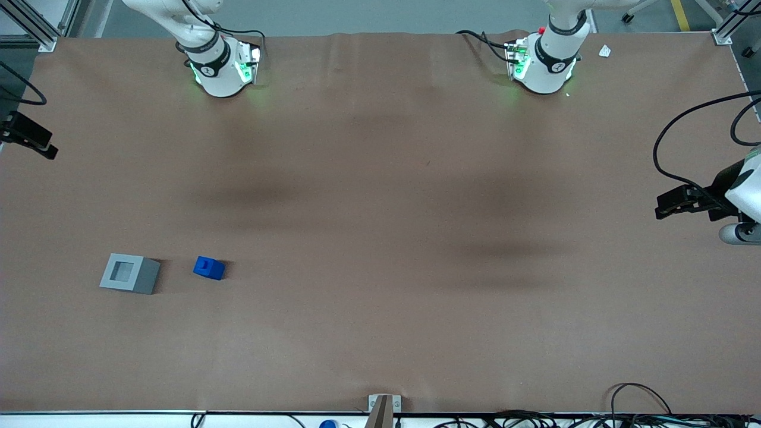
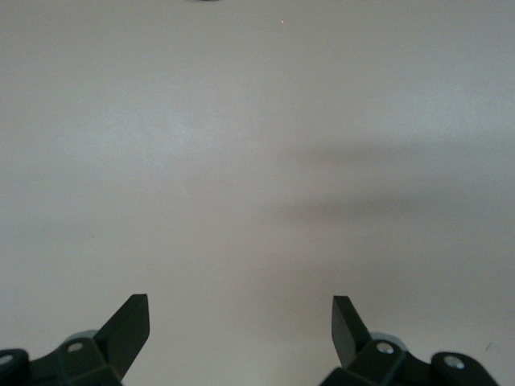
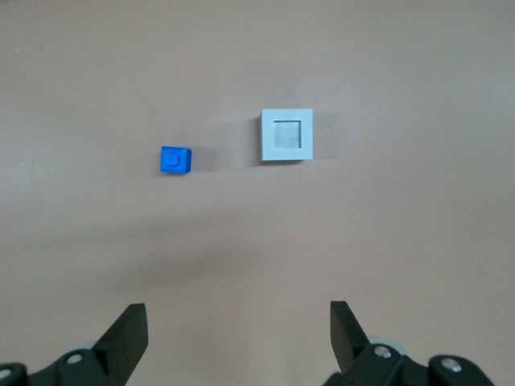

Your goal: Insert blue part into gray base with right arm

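Note:
The blue part (image 1: pixel 208 268) (image 3: pixel 175 159) sits on the brown table, a small bright blue block with a notched top. Beside it, a short gap away toward the working arm's end of the table, stands the gray base (image 1: pixel 129 273) (image 3: pixel 286 136), its square socket facing up with nothing in it. In the right wrist view my gripper (image 3: pixel 237 305) hangs high above the table, open, with nothing between its fingers; both objects lie well clear of the fingertips. The front view shows the right arm's base (image 1: pixel 217 68) and the gripper.
A brown mat (image 1: pixel 380 238) covers the table. The parked arm's base (image 1: pixel 544 62) stands at the table's back edge. A metal bracket (image 1: pixel 383 407) and loose cables (image 1: pixel 630 410) lie along the front edge. The black gripper (image 1: pixel 27 135) juts in at the working arm's end.

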`<state>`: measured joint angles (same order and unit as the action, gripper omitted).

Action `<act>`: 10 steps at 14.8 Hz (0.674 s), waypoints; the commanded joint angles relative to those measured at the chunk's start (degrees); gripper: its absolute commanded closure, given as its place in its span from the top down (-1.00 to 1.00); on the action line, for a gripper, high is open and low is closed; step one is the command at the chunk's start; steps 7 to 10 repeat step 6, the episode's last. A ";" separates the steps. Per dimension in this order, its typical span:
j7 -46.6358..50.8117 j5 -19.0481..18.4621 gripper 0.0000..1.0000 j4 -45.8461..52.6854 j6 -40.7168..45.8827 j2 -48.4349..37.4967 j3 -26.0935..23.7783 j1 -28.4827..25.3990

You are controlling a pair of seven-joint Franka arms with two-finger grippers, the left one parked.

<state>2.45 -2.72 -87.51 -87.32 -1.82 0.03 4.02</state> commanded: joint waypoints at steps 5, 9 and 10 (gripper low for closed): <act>-3.32 1.22 1.00 0.05 -0.57 -2.05 -0.29 0.37; -3.68 1.22 1.00 0.06 -0.57 -2.05 -0.38 0.29; -3.68 1.22 1.00 0.06 -0.57 -2.05 -0.38 0.29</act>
